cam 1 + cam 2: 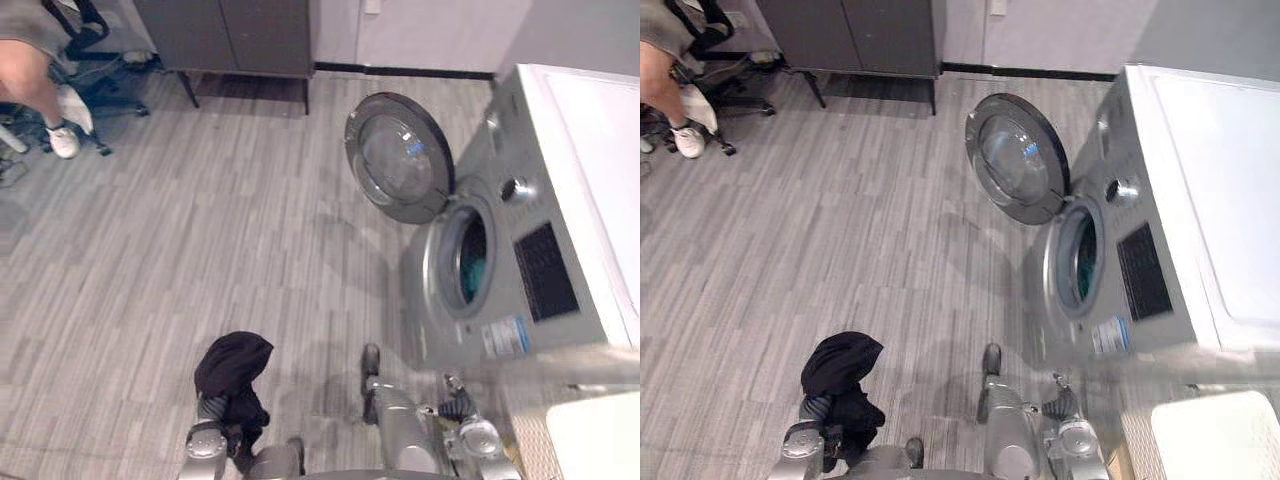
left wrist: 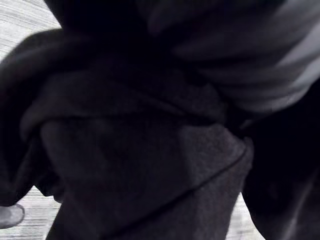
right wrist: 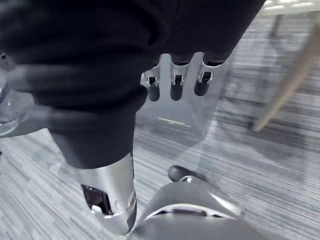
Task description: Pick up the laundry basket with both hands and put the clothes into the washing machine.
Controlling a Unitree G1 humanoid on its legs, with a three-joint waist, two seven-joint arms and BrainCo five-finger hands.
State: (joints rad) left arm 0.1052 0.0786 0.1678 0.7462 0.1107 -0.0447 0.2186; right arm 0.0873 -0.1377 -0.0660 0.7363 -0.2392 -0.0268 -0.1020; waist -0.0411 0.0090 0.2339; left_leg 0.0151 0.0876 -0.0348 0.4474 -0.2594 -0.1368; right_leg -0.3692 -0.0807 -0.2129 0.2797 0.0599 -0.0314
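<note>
Grey wood-look plank flooring (image 1: 200, 250) runs across the room, with a person's bare leg and white shoe (image 1: 62, 138) at the far left and a dark grey cabinet on thin legs (image 1: 230, 35) against the back wall. Low on the left, a crumpled black garment (image 1: 232, 365) is bunched over the left hand (image 1: 212, 408). Cloth covers that hand, so how it grips cannot be told. To the right stands the round glass-fronted door (image 1: 400, 155) of the silver front-loading washing machine (image 1: 560, 200), swung wide open. Just beyond it is the round drum opening (image 1: 470, 255), where 1 teal cloth (image 1: 473, 272) lies inside. The right hand (image 3: 173, 85) hangs low near the machine's front, its fingers loose and nearly straight, holding nothing. Furthest right, the white woven plastic laundry basket (image 1: 1220, 435) sits at the robot's right side, touched by neither of the 2 hands. The coming move turns on 1 relation: the drum opening lies ahead and well to the right of the garment and faces leftward. The left hand is the farther of the 2 from the machine, so it probably has to carry its load rightward and forward, on the near side of the open door.
</note>
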